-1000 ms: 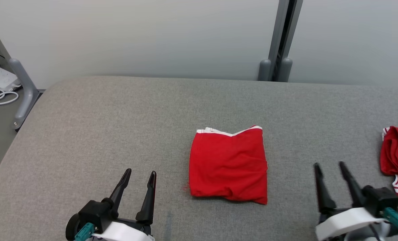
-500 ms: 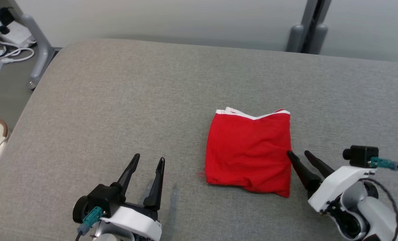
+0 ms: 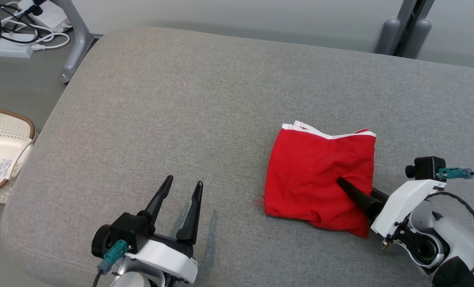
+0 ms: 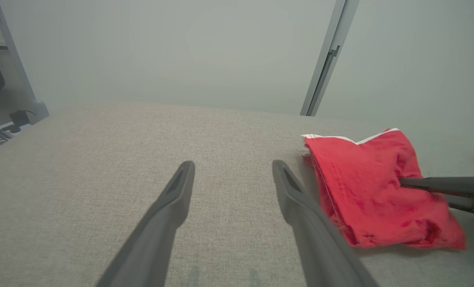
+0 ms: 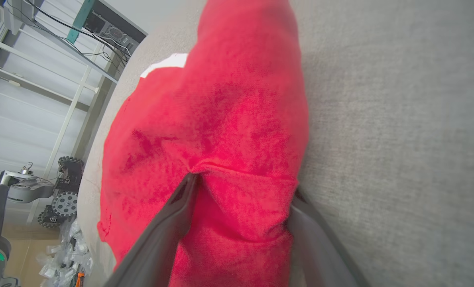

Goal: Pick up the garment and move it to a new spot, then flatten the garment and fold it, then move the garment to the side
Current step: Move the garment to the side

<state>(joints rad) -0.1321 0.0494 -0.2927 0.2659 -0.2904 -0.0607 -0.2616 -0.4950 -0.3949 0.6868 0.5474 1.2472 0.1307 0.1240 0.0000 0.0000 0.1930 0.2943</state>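
On grey cushion [image 3: 181, 99]: right fingers [image 3: 352, 193] spread astride edge of red garment [image 3: 312, 167]; left fingers [image 3: 193, 211] spread, clear of it.

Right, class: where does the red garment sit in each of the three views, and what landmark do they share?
Head view: red garment, right of centre.
Left wrist view: garment at right.
Right wrist view: garment central, top to bottom.
Shared landmark: its white trim.

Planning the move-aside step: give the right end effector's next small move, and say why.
Probably close the right end effector on the garment. The garment already lies folded, and the open fingers straddle its right edge, one pressing on top of the cloth, the other at its side. A closed grip there should let it be carried aside.
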